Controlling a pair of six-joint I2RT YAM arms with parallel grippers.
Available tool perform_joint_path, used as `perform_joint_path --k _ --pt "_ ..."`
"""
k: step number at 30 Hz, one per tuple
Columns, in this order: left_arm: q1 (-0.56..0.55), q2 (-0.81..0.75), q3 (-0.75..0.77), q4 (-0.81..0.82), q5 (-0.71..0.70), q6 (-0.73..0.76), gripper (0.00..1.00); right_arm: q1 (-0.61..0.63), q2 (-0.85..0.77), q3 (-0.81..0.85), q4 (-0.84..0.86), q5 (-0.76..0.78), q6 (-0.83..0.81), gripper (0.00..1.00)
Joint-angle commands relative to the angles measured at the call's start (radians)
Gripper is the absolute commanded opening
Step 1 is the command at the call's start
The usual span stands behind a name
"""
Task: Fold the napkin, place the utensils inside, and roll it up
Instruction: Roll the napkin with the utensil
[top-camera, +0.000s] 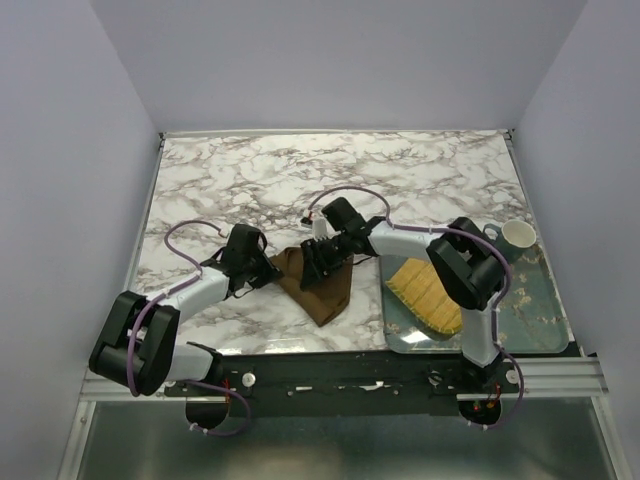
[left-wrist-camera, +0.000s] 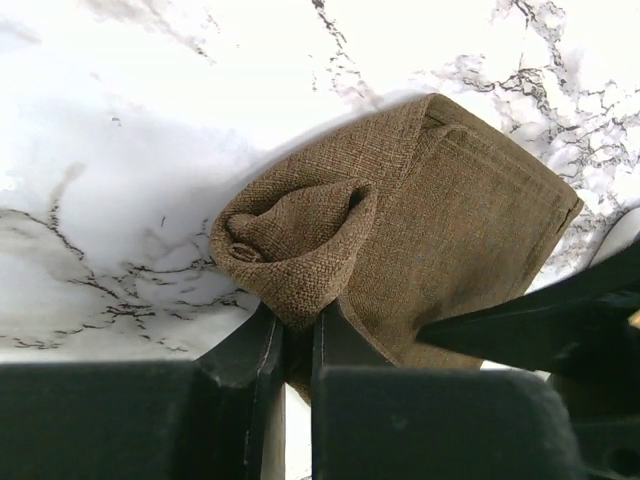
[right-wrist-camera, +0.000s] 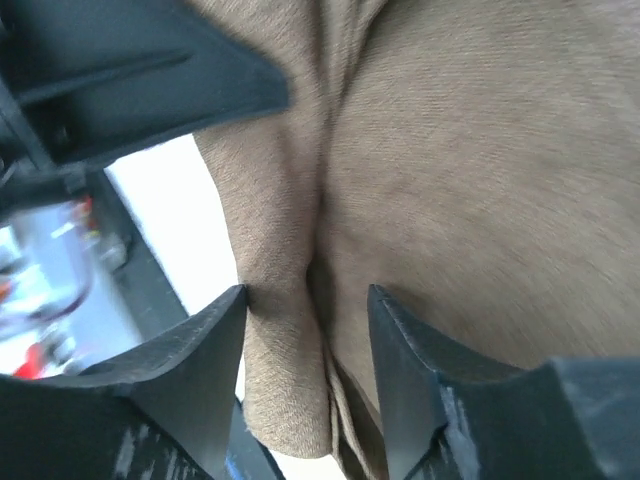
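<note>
Tray (top-camera: 535, 310) holds the yellow mat (top-camera: 428, 292) — the napkin (top-camera: 325, 295) lies beside it.

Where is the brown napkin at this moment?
In the top view, the napkin lies on the marble table near the front edge, centre, left of the tray; the left tool pinches its left end.

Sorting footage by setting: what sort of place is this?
Likely a robot test booth staged as a dining table: plain pale walls enclose a marble-look tabletop, two arms are bolted to a metal rail, and a tray holds a woven mat.
</note>
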Motion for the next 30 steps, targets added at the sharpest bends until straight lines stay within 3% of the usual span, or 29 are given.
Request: perform_joint_path --k 1,7,11,21,25,26,30 --pt "-0.007 -0.024 -0.001 -0.062 0.002 -0.007 0.06 0.113 -0.106 0.083 -0.284 0.466 -0.018 0.63" --pt "-0.014 -0.017 0.032 -0.085 0.004 -0.018 0.06 0.311 -0.131 0.129 -0.338 0.882 0.103 0.68" --pt "-0.016 -0.005 0.027 -0.079 0.007 -0.035 0.06 0.403 -0.042 0.212 -0.381 1.011 0.094 0.73" --pt "-0.019 -0.007 0.019 -0.072 0.024 -0.079 0.06 0.483 0.145 0.333 -0.467 1.202 0.122 0.72" --pt "-0.021 -0.016 0.016 -0.074 0.027 -0.084 0.06 0.483 0.13 0.298 -0.453 1.203 0.146 0.62" --pt "-0.019 -0.02 0.016 -0.079 0.019 -0.081 0.07 0.482 0.118 0.258 -0.439 1.202 0.151 0.53" --pt "-0.018 -0.053 0.001 -0.085 -0.004 -0.069 0.18 0.465 0.049 0.131 -0.312 1.16 0.155 0.35"
